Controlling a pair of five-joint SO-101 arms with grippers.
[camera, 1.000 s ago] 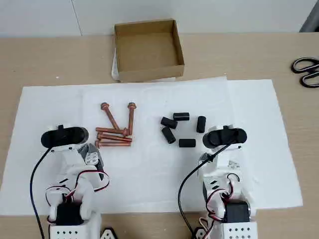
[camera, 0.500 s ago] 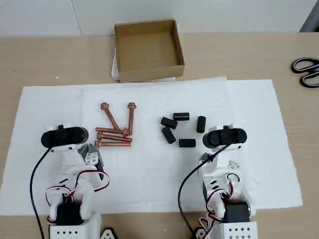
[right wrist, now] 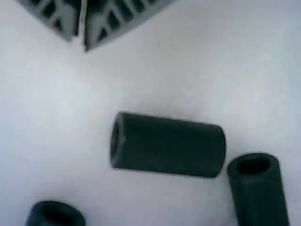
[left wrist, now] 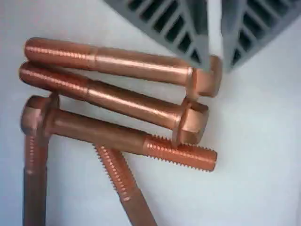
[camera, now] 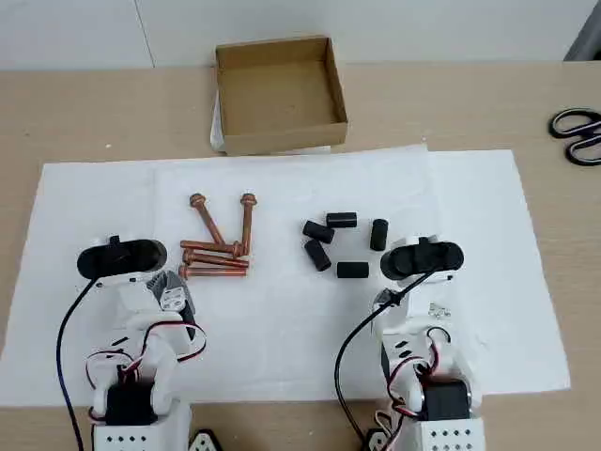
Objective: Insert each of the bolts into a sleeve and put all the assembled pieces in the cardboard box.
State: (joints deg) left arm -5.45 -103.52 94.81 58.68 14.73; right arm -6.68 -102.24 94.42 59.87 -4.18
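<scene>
Several copper bolts [camera: 216, 246] lie in a loose pile on the white paper, left of centre. Several short black sleeves [camera: 340, 242] are scattered right of centre. The cardboard box [camera: 279, 58] stands empty at the back. My left arm [camera: 122, 258] hovers just beside the bolt pile. My left gripper [left wrist: 216, 66] is shut but for a thin slit and holds nothing, its tips by a bolt head [left wrist: 209, 82]. My right arm [camera: 423, 258] sits beside the sleeves. My right gripper [right wrist: 81, 42] is shut and empty, a short way from one lying sleeve [right wrist: 167, 145].
White paper [camera: 282, 329] covers the wooden table, with bare sheet between and in front of the two piles. Black scissors [camera: 577, 136] lie at the table's far right edge.
The right arm's wrist has edged slightly to the left. The left arm, bolts and sleeves have not moved.
</scene>
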